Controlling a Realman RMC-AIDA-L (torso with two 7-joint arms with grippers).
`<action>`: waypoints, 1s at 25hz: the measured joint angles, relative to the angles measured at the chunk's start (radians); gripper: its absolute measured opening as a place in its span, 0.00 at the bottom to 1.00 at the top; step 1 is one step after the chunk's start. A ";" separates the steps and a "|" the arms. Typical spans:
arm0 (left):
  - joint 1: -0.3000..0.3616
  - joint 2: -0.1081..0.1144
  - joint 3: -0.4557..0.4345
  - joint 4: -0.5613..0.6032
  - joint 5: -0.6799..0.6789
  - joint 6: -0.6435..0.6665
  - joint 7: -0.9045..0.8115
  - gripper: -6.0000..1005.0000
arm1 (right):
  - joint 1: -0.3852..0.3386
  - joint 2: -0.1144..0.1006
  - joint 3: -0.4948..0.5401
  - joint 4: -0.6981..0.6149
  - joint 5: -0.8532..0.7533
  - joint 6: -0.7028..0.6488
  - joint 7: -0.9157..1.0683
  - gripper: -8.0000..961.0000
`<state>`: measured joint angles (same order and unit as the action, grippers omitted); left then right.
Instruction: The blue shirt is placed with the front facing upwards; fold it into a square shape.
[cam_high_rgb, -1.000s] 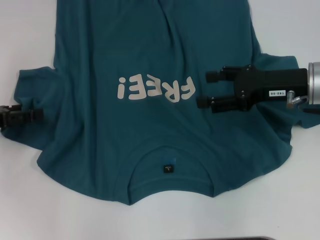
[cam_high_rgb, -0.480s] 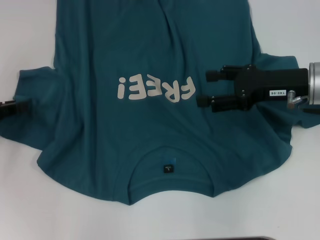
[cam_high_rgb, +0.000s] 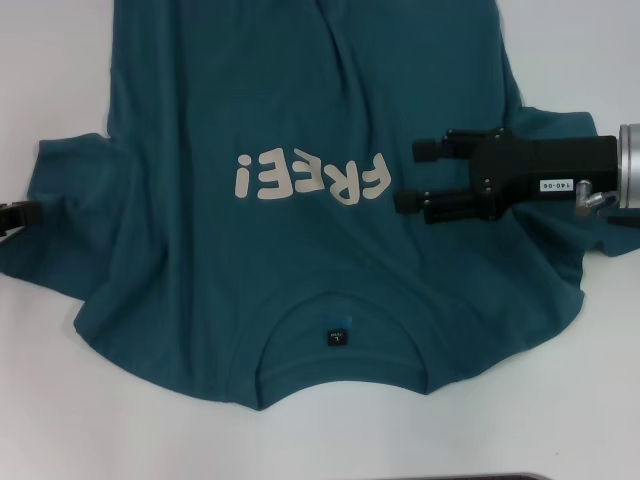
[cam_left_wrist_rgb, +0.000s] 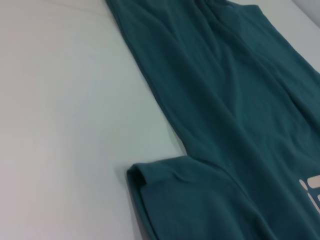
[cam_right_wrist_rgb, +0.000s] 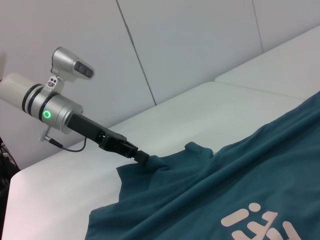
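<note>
**Two claws at the shirt's sides, no fold made yet**

The shirt (cam_high_rgb: 300, 200) lies flat on the white bench (cam_high_rgb: 40, 400), front up. The white word on its chest reads upside down from the head view, because the collar is on the robot's side and the bottom of the shirt runs away off the far edge of the view. Laid out wide like this, both sleeves stick out to the sides, so each arm can get at one.

The left claw (cam_high_rgb: 18, 216) is low at the left edge of the head view, right at the tip of the left sleeve (cam_high_rgb: 60, 215). In the right wrist view the left claw (cam_right_wrist_rgb: 139, 156) looks clenched on the sleeve's edge, and the cloth pulls up into a little peak there. I think it holds the sleeve so it can carry it over the body of the shirt. That arm reaches in from the side, long and low, sloping down to the bench.

The right claw (cam_high_rgb: 420, 178) hangs over the shirt just beside the first letter of the word. Its two fingers (cam_high_rgb: 430, 150) point toward the middle, spread apart, with nothing between them. The right arm comes straight in from the right side, level with the bench. I cannot tell if the claw touches the cloth.

The shirt has some wrinkles but no folds, so the job looks to be at its start.
</note>
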<state>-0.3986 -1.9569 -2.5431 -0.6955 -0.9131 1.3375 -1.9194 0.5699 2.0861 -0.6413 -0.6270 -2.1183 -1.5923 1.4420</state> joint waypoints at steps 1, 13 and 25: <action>0.000 -0.003 0.000 -0.004 0.004 0.001 0.000 0.15 | 0.000 0.000 0.000 0.000 0.000 0.000 -0.001 0.95; 0.008 -0.031 -0.004 -0.092 0.011 0.032 -0.034 0.08 | -0.001 0.000 0.000 0.002 0.000 0.000 -0.002 0.95; 0.021 -0.030 -0.005 -0.128 0.041 0.040 -0.070 0.40 | 0.001 0.000 0.000 -0.002 0.002 -0.001 0.003 0.95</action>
<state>-0.3775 -1.9869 -2.5484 -0.8235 -0.8720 1.3777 -1.9891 0.5706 2.0861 -0.6412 -0.6286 -2.1168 -1.5938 1.4448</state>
